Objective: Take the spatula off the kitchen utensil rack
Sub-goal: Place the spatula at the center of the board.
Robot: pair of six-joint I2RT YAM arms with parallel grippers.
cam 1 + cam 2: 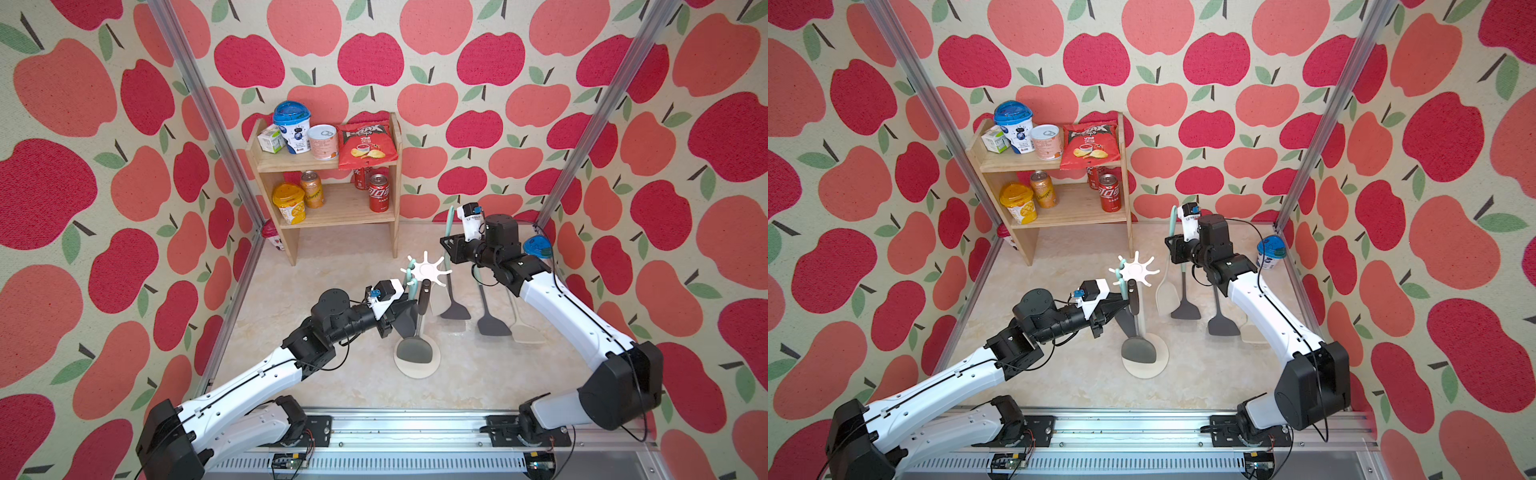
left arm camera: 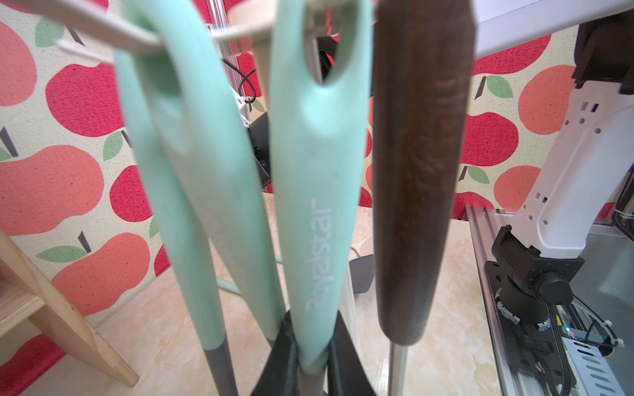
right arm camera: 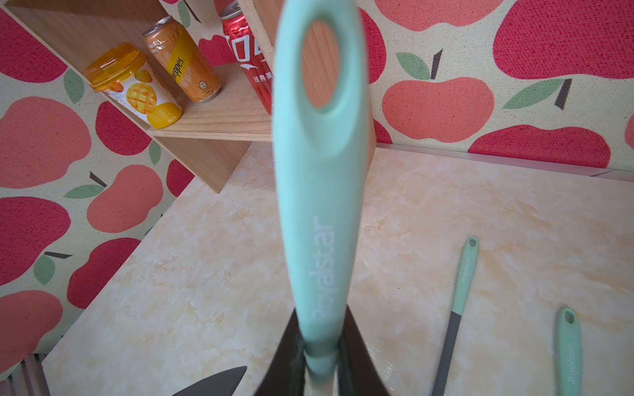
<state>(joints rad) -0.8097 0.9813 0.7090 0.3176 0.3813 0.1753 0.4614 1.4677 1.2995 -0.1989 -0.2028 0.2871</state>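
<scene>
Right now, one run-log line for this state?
left end effector: shut on hanging spatula | right end effector: shut on upright spatula, apart from kitchen utensil rack

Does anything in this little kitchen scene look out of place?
Yes. Several spatulas lie loose on the table beside the white rack rather than hanging. A red-lidded cup sits on the table, tucked between the wooden shelf and the side wall. The chip bag droops over the upper tier's front edge.
</scene>
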